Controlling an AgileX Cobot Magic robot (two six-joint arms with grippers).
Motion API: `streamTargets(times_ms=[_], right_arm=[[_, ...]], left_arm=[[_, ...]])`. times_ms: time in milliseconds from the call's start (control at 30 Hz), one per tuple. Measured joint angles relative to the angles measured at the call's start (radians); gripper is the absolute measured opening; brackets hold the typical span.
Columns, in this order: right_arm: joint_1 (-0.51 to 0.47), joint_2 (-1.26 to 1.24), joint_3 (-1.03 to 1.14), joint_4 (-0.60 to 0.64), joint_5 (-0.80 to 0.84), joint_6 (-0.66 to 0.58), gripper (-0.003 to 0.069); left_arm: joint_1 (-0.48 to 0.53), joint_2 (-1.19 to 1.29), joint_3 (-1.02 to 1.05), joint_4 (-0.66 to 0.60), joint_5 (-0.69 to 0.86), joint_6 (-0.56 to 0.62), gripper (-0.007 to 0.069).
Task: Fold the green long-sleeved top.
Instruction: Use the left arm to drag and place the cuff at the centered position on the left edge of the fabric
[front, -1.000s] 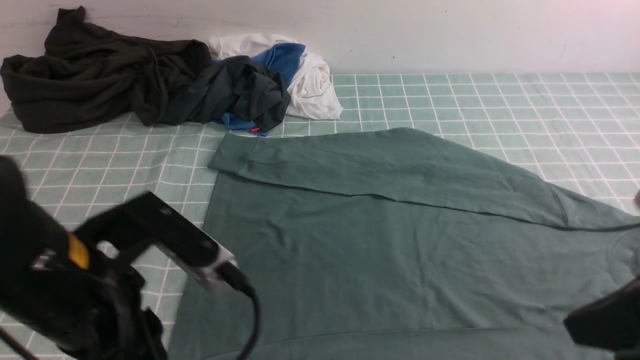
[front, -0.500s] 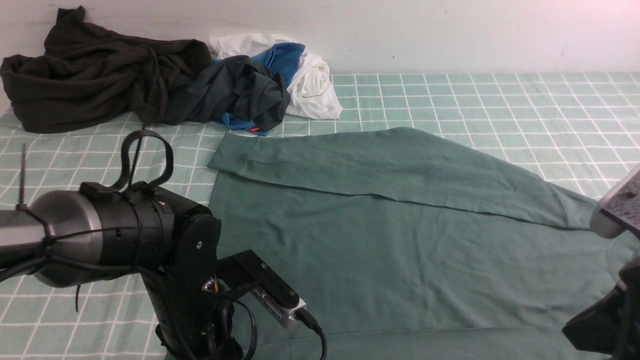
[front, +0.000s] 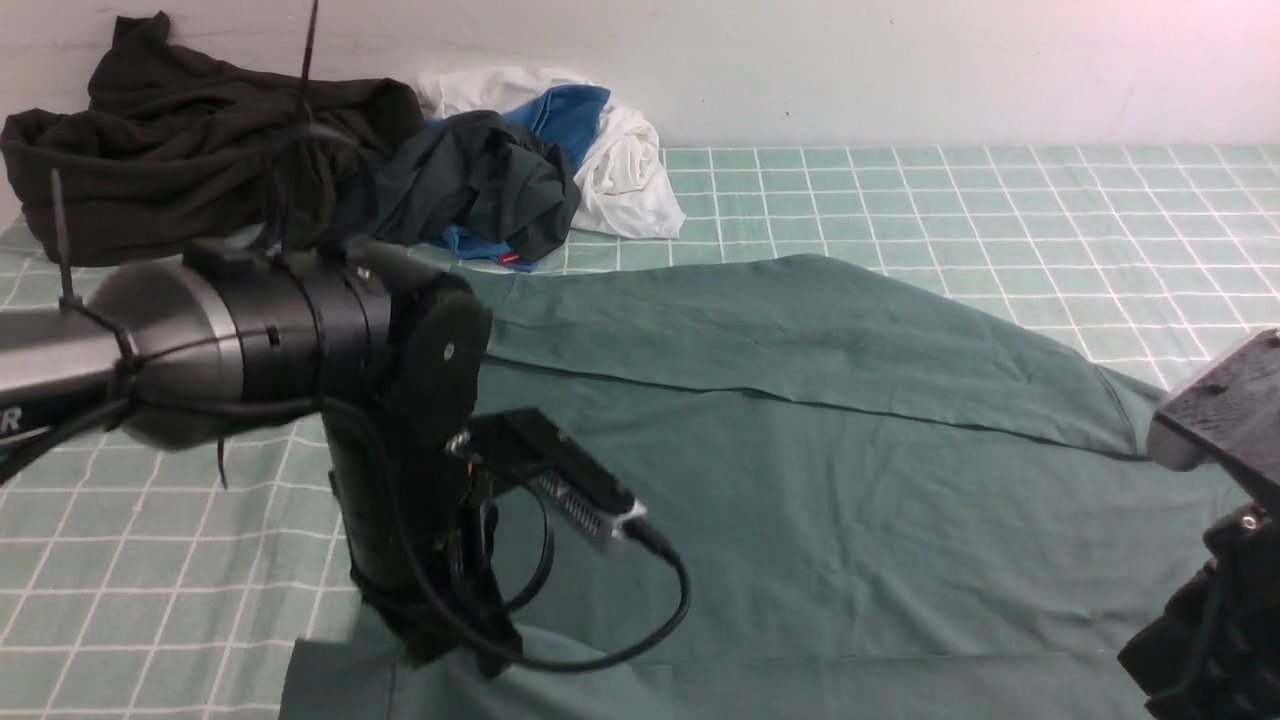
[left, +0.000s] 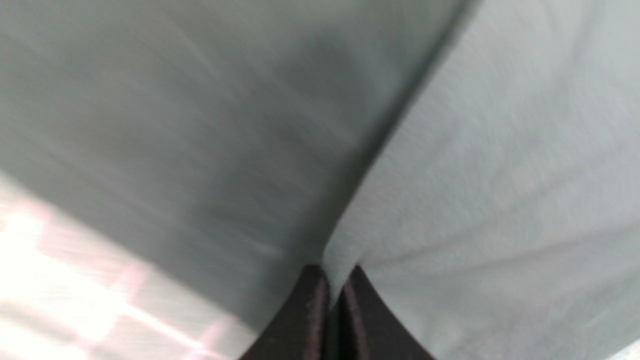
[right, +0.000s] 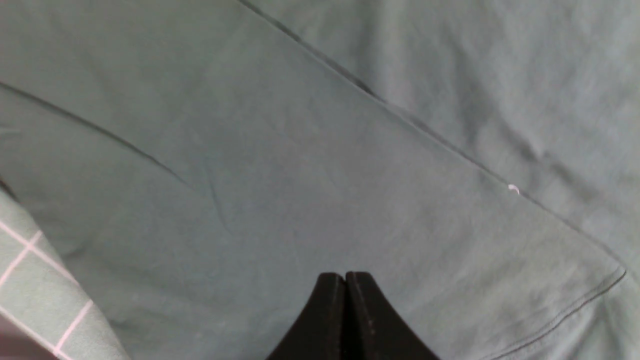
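The green long-sleeved top (front: 800, 490) lies spread on the pale checked cloth (front: 1000, 200), with one sleeve (front: 800, 330) folded across its far part. My left gripper (front: 450, 640) is at the top's near left edge. In the left wrist view it (left: 334, 280) is shut on a pinched fold of the green top (left: 500, 150), which rises from the cloth. My right gripper (right: 345, 276) is shut and empty, well above flat green fabric (right: 300, 175) with a stitched hem; in the front view its arm (front: 1210, 640) is at the near right edge.
A blackish dark-olive garment (front: 180, 150) lies heaped at the far left. Beside it is a dark grey-green garment (front: 480, 180) with blue and white cloth (front: 625, 165). A white wall runs behind them. The left arm's cable (front: 600, 650) hangs over the top.
My left arm has moved down and toward the middle, and its gripper has shut on the top's near left edge; a loose flap now shows below it. My right arm has shifted slightly downward.
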Motion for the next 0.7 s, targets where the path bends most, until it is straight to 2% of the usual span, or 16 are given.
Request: streamTargets(times_ms=[233, 467, 567, 700], right_arm=[[0.000, 0.115, 0.000, -0.090, -0.056, 0.135, 0.0008], [0.000, 0.119, -0.002, -0.169, -0.072, 0.223, 0.0022], [0.000, 0.119, -0.002, -0.175, -0.078, 0.231, 0.0027], [0.000, 0.119, -0.002, -0.175, -0.093, 0.242, 0.0051]], left_arm=[[0.003, 0.070, -0.364, 0.077, 0.073, 0.018, 0.0000], [0.040, 0.222, -0.541, 0.083, 0.077, 0.036, 0.0014], [0.064, 0.298, -0.589, 0.084, 0.074, 0.036, 0.0053], [0.091, 0.383, -0.673, 0.085, 0.064, 0.017, 0.0176]])
